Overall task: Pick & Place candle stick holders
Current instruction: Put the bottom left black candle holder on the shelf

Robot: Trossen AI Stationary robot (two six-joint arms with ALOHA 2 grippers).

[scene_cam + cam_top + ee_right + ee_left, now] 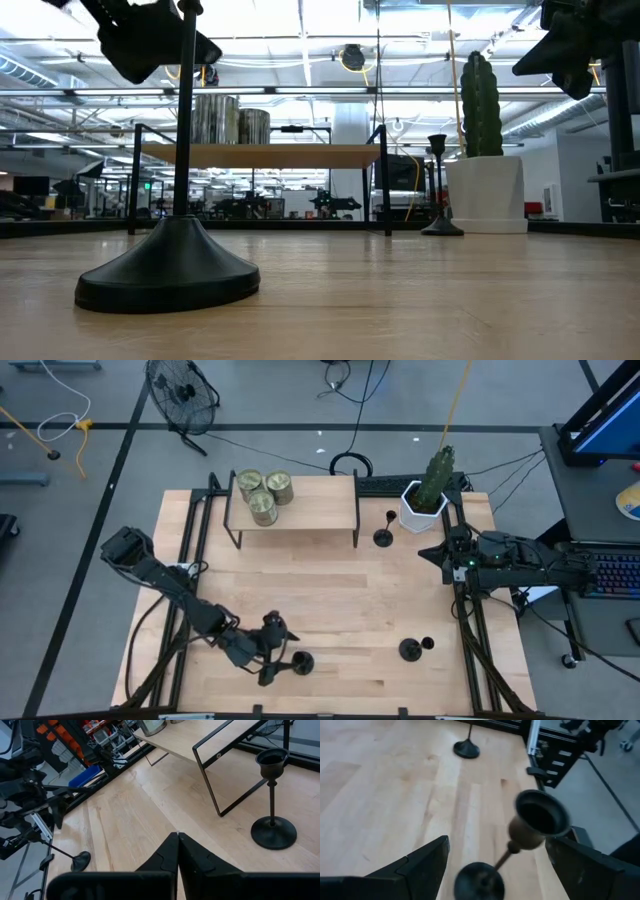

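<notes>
Dark jointed arms, black wedge-shaped fingers (pixel 422 865)

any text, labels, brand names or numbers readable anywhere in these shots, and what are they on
None can be read in any view.
The three jars on the small shelf: surfaces show no legible label.
The candle stick holders, the white pot and the table: no markings show.
Room beyond the table in the low view: any signs there are too small and blurred to read.
</notes>
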